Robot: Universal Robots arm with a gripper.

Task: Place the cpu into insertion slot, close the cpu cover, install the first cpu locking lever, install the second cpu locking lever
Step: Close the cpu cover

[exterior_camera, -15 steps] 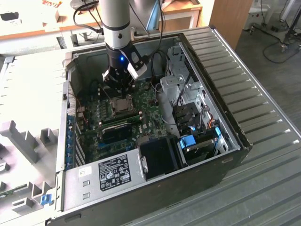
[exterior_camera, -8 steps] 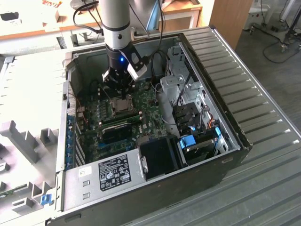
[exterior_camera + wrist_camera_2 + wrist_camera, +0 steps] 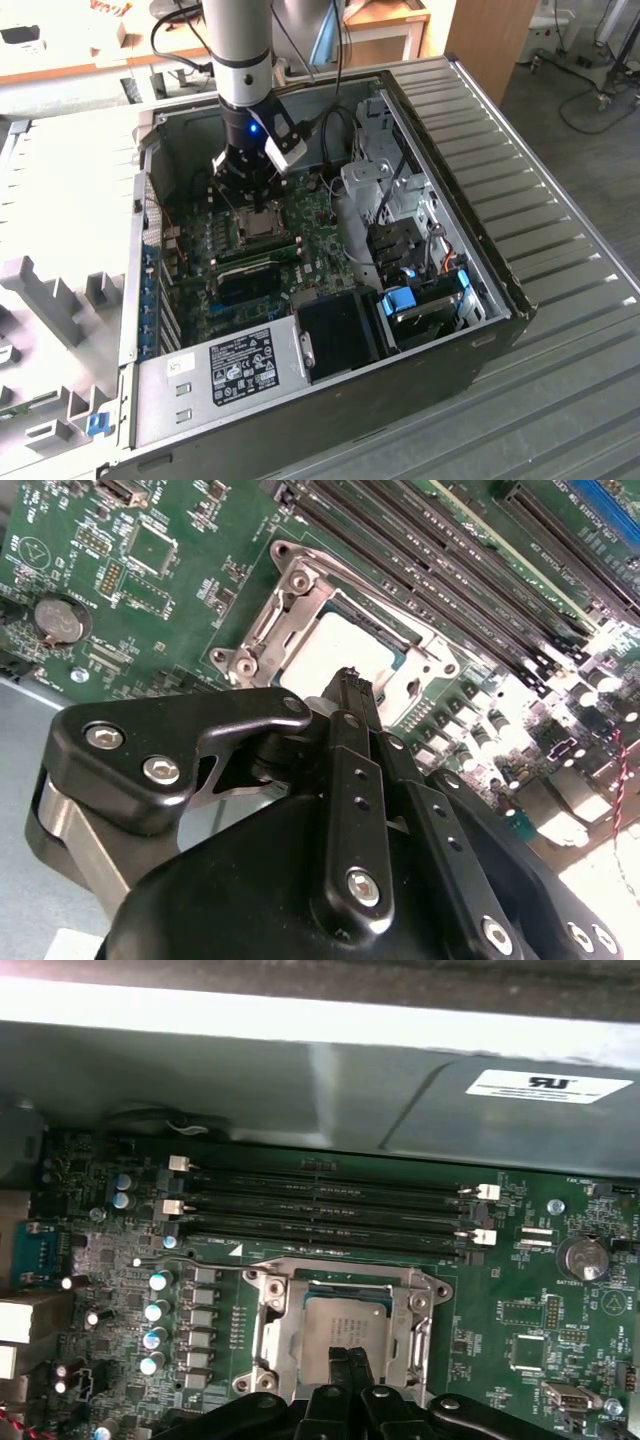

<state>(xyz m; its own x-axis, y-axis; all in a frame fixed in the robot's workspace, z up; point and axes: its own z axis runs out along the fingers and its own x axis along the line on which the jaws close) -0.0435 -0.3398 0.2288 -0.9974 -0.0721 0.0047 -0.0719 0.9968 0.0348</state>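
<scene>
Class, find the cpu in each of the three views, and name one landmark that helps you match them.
Exterior view: the cpu lies on the motherboard, directly under the gripper.
Second wrist view: the cpu sits inside the cpu cover, just past the gripper.
First wrist view: the cpu sits inside the cpu cover, just past the gripper.
Shared landmark: the long black memory slots alongside the cpu cover.

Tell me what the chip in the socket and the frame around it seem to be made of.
The chip: top looks like metal, dull silvery-grey, matt, with a soft even sheen. The frame: probably thin sheet metal, bright silvery and glossier, judging by its hard glints and bent edges.
</scene>
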